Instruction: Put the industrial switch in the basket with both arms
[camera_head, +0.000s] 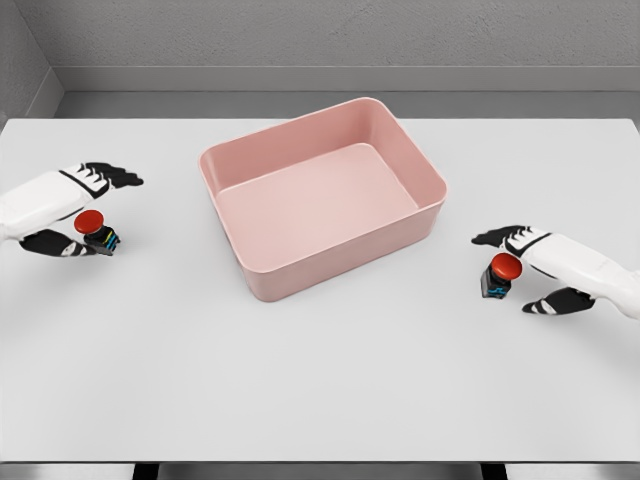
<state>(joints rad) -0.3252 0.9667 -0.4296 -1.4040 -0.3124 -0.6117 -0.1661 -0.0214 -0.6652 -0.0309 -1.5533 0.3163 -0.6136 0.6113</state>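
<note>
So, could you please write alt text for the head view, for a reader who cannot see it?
A pink basket sits empty in the middle of a white table. At each side, a white robot hand, left and right, reaches around a red-capped industrial switch, left switch and right switch.

Bare simulated test cell — plain white table (320, 400), grey walls (350, 35), nothing homely.

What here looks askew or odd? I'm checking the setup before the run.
Little stands out. The basket sits turned at an angle to the table edges and holds nothing. One switch sits by the left robot hand, another switch by the right robot hand.
</note>
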